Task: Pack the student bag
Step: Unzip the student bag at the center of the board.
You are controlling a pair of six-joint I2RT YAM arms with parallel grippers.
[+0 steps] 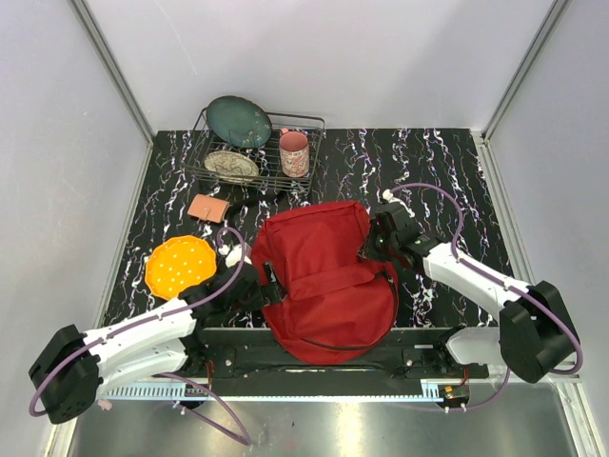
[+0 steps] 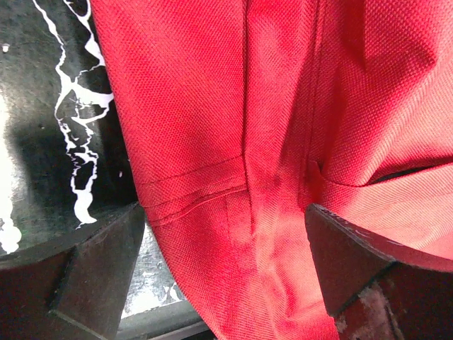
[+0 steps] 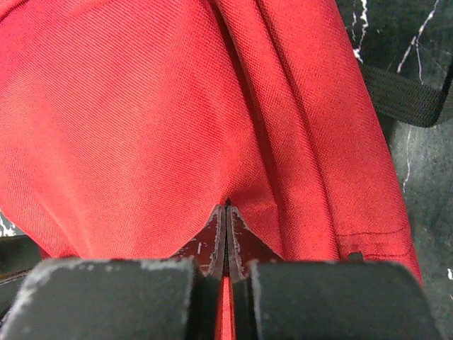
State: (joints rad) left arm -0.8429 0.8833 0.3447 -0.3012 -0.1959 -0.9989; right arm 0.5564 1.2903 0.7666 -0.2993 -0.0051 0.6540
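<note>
Red woven cloth fills both of my wrist views: the bag (image 1: 324, 281) lies slumped and rounded on the near middle of the bench (image 1: 438, 181), between my two arms, its lower end reaching the near edge. The weave is coarse and grainy up close, with stitched seams and soft folds. A flat black webbing strap (image 3: 403, 99) runs off its side onto the bench.

My left fingers (image 2: 99, 276) stand wide apart, dark blunt wedges on either side of a seamed fold at the bag's left edge, holding nothing. My right fingers (image 3: 244, 244) are pressed together at the bag's right side, their scuffed tips in the cloth and a thin sliver of red pinched between them.

The bench is glossy black stone-look with white veins. At its far left sits a wire rack (image 1: 257, 167) holding a dull green round plate (image 1: 240, 121), a pale patterned plate (image 1: 231, 165) and a pink mug (image 1: 294, 153). Nearer me lie a small salmon-coloured square pad (image 1: 207, 207) and an orange dimpled disc (image 1: 181, 265).
</note>
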